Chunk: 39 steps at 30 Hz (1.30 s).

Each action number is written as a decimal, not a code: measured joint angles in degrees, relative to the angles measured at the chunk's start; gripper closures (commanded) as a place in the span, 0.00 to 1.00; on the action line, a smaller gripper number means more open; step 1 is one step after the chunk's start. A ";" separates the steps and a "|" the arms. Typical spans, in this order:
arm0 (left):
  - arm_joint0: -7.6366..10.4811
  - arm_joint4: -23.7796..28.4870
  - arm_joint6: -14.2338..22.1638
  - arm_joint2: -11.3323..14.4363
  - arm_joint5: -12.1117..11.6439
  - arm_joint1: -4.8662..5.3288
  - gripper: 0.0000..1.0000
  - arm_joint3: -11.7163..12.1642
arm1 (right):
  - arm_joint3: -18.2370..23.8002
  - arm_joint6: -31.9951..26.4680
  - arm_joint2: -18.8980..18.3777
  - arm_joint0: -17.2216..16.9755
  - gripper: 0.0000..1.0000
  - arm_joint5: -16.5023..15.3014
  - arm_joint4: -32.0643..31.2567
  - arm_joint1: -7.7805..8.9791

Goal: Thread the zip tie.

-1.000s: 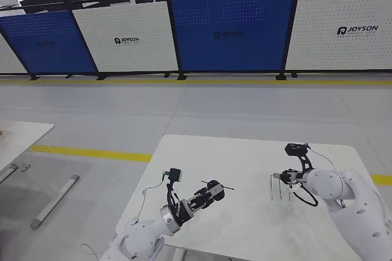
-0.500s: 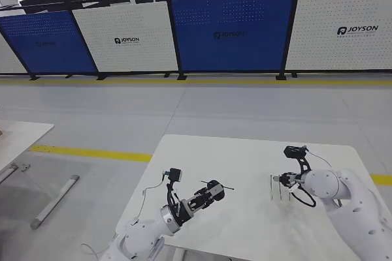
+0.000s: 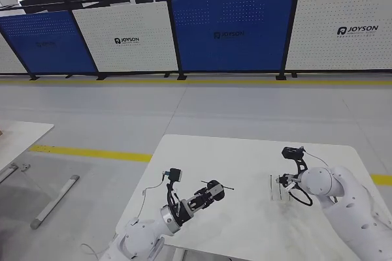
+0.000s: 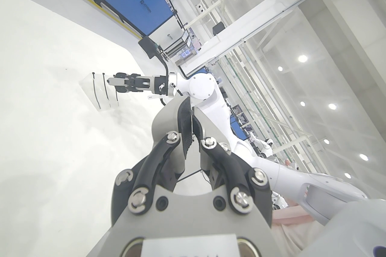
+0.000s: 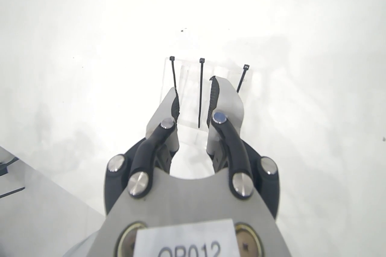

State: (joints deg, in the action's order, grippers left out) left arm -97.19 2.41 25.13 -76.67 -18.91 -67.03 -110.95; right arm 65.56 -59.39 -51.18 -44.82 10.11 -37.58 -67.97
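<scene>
Right claw (image 5: pixel 194 86) edged onto clear stand (image 5: pixel 223 71), open astride middle zip tie (image 5: pixel 200 74): light, springy, slick; grip mid-strap. Left claw (image 4: pixel 191 113) pinches second zip tie (image 3: pixel 227 188).

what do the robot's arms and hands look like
The left arm and right arm are glossy white with rounded joints. The left hand and right hand are grey metal with black linkage bars, silver screws, black ribbed pads and a white label. A black cable loops by each wrist.

Top camera looks down; both close wrist cameras share the clear stand (image 5: pixel 188 74).
</scene>
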 measured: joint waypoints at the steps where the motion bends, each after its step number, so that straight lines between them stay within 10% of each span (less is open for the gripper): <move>1: 0.00 0.00 0.00 0.00 0.00 0.00 1.00 0.00 | -0.20 -0.35 0.16 0.19 0.75 -0.02 -0.09 -0.08; 39: 0.00 0.00 0.00 0.00 0.00 0.00 1.00 0.00 | -17.64 -1.50 5.95 8.18 0.81 -5.60 3.68 -5.40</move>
State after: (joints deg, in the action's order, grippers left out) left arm -97.19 2.41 25.13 -76.67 -18.91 -67.03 -110.95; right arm 47.91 -60.89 -45.22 -36.64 4.51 -33.90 -73.37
